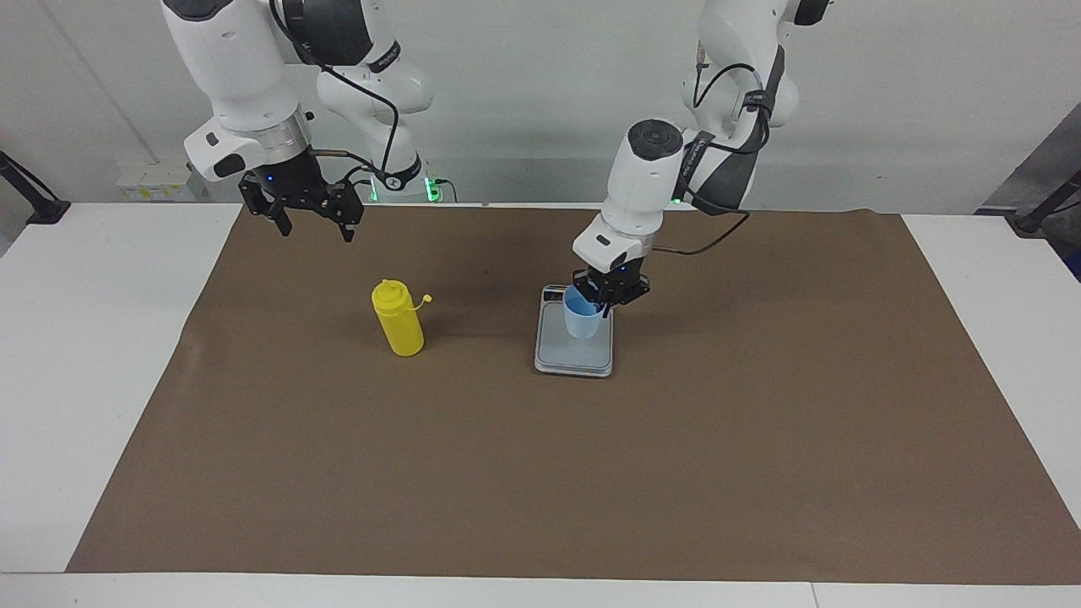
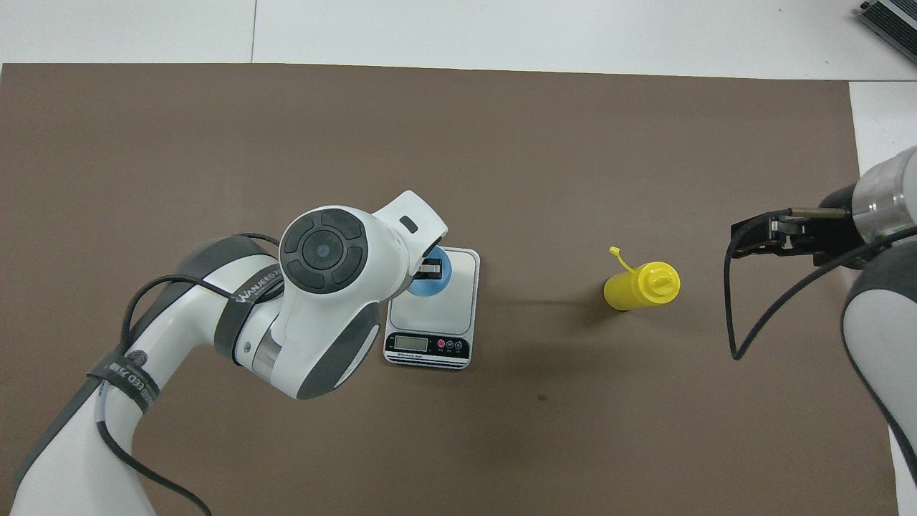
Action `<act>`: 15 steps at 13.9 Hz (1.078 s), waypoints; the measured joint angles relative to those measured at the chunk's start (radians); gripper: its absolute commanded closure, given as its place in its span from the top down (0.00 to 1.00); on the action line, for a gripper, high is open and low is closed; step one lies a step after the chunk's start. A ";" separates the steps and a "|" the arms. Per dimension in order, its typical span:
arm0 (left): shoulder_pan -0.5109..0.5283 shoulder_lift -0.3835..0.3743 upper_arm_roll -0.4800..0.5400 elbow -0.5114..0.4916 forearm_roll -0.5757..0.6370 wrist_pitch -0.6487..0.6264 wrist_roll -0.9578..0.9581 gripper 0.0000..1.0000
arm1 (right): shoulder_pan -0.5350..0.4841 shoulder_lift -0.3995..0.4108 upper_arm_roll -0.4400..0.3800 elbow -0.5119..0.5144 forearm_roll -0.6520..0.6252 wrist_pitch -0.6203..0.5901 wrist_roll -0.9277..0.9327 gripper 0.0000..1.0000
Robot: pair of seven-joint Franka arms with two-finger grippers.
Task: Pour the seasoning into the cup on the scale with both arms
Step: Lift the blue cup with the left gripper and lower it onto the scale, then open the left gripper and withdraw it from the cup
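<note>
Over scale (image 1: 574, 342), left gripper (image 1: 610, 295) pinches rim of cup (image 1: 581, 319); cup not yet released. Seasoning (image 1: 398, 319) upright at scale's 9 o'clock in facing view, untouched. Right gripper (image 1: 314, 221) waits released. Pouring remains.

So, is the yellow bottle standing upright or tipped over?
Upright. The yellow bottle stands on its base on the brown mat, nozzle pointing up, its little cap hanging open beside it.

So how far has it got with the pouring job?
Early on. The left gripper is clamped on the cup's rim and has it over the scale; whether it rests there yet I cannot tell. The yellow seasoning bottle stands untouched on the mat, the right gripper open and waiting. Release, pick-up and pouring remain.
</note>
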 measured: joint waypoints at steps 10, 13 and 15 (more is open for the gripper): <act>-0.032 0.050 0.004 -0.020 0.031 0.051 -0.016 1.00 | 0.000 0.000 -0.001 0.000 0.000 0.000 0.000 1.00; -0.032 0.047 0.011 -0.012 0.031 0.045 -0.017 1.00 | 0.000 0.000 -0.001 0.000 0.000 0.000 0.000 1.00; -0.028 0.032 0.026 0.026 0.031 -0.005 -0.017 1.00 | 0.000 0.000 -0.001 0.000 0.000 0.000 0.000 1.00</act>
